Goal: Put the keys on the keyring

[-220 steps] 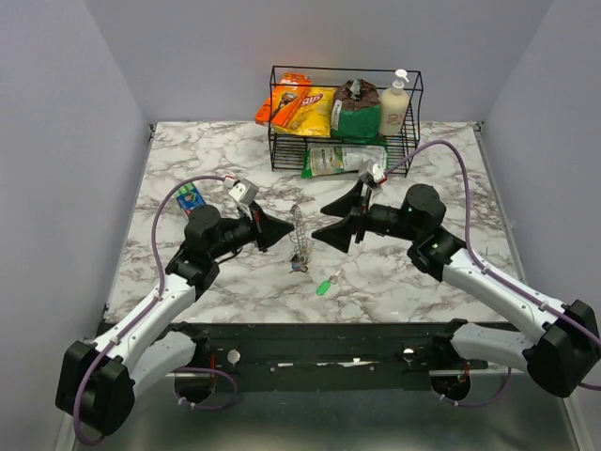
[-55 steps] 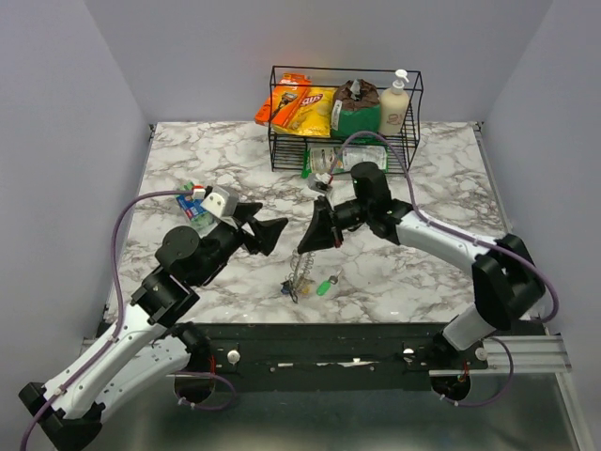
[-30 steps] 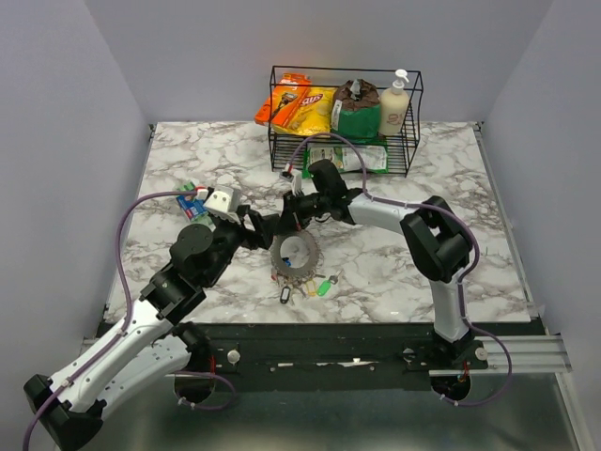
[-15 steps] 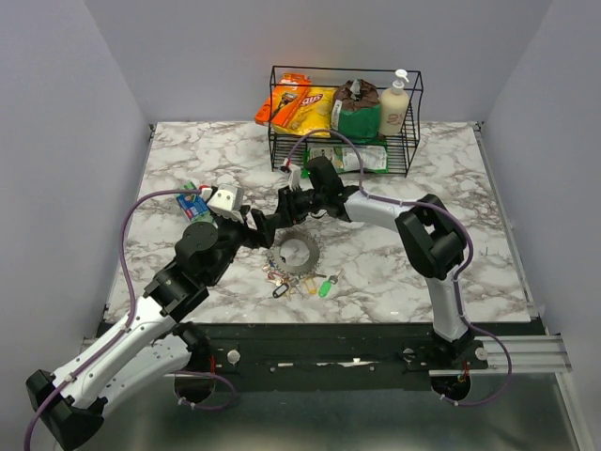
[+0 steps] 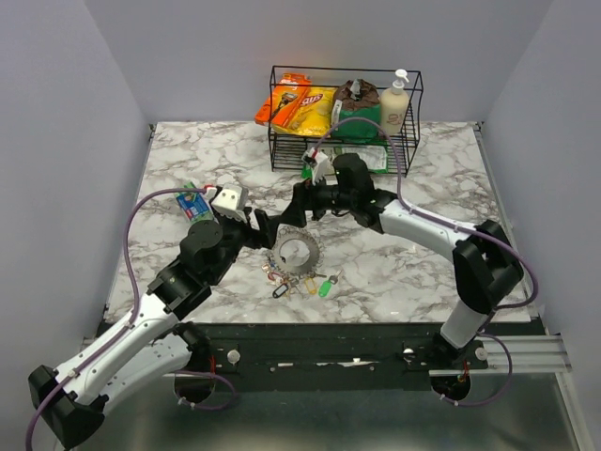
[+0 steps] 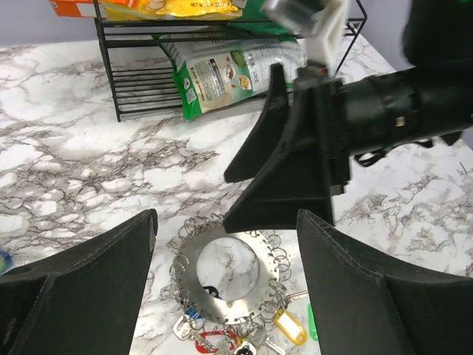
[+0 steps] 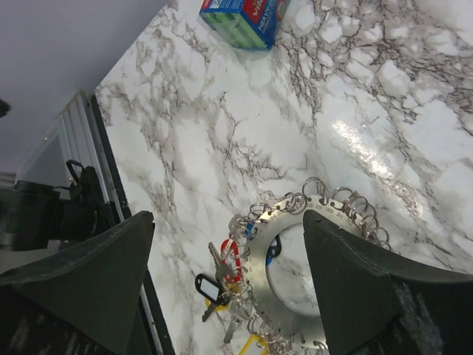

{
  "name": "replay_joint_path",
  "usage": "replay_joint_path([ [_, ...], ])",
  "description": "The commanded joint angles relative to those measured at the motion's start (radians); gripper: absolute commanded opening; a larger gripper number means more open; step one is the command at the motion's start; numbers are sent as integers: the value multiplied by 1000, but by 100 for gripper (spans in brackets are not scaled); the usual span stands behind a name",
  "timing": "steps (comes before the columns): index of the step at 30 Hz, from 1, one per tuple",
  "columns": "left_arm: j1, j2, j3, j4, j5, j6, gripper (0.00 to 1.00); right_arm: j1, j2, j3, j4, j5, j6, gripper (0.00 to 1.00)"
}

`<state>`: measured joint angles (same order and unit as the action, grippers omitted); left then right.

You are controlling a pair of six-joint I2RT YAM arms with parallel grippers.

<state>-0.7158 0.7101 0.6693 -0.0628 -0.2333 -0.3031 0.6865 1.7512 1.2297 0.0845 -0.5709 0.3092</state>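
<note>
Both arms are stretching inward, left claw (image 5: 263, 228) and right claw (image 5: 289, 214) gaping wide and empty over the flat-lying keyring (image 5: 283, 256), the keys (image 5: 299, 282) fanning toward 6 o'clock.

Lab enclosure; grey walls (image 5: 56, 141), marble table (image 5: 441, 188).

Shiny metal keyring (image 5: 295, 252) w/ plastic-headed keys (image 5: 302, 282) on glossy marble-look table (image 5: 404, 277); rack (image 6: 144, 81) is blk wire.

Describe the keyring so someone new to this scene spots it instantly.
Start at the marble table and go to the middle of its near half. The keyring lies flat there: a silvery ring fringed with small wire loops, far bigger than the coloured keys bunched at its near edge.
</note>
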Motion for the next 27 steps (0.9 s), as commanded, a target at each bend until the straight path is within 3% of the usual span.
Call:
replay_joint_path([
  [1, -1, 26, -20, 3, -15, 4, 85, 4, -91, -87, -29, 126, -22, 90],
  [8, -2, 95, -22, 34, 12, 7, 85, 4, -196, -163, -196, 310, -54, 90],
  [14, 13, 184, -17, 58, 81, -17, 88, 2, -226, -217, -253, 379, -47, 90],
  [22, 73, 293, -17, 58, 204, -80, 88, -31, -205, -266, -253, 316, 4, 84],
  [27, 199, 334, -62, 145, 428, -178, 88, -33, -228, -291, -253, 272, -19, 77],
])
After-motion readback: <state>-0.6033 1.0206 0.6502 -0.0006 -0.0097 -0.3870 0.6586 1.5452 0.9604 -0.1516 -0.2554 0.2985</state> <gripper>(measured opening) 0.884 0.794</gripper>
